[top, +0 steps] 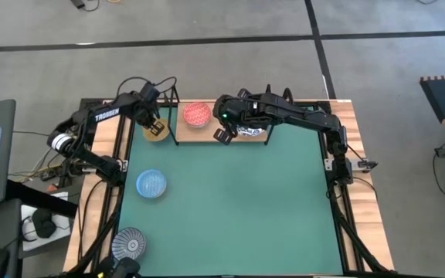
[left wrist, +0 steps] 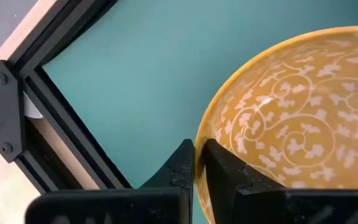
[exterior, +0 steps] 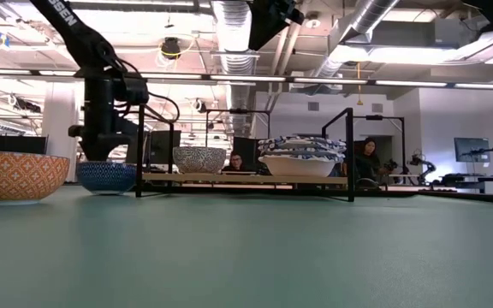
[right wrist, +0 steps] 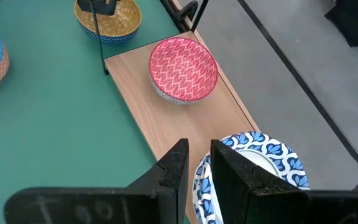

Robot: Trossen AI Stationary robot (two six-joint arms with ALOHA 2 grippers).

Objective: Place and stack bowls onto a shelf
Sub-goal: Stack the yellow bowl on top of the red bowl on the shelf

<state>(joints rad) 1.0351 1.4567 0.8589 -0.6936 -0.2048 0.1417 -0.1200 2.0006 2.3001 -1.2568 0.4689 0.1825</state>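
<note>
From above, the left hand [top: 156,123] sits over the yellow bowl [top: 157,131] on the green mat [top: 238,201], just beside the shelf's [top: 182,133] left end; only the left wrist view shows its fingers [left wrist: 182,168] pinched together on that bowl's rim, one inside and one outside; the bowl's inside is yellow with white scrollwork. The right hand [top: 224,136] hovers at the shelf's front edge; its wrist view shows the fingers slightly apart, holding nothing, above the stack of white bowls [right wrist: 253,168] with blue lattice rims. The red bowl [right wrist: 183,67] stands on the plank beside the stack. The light blue bowl [top: 151,184] and the grey-blue patterned bowl [top: 129,244] lie on the mat, well apart. The low view alone shows people in the room beyond the surface.
</note>
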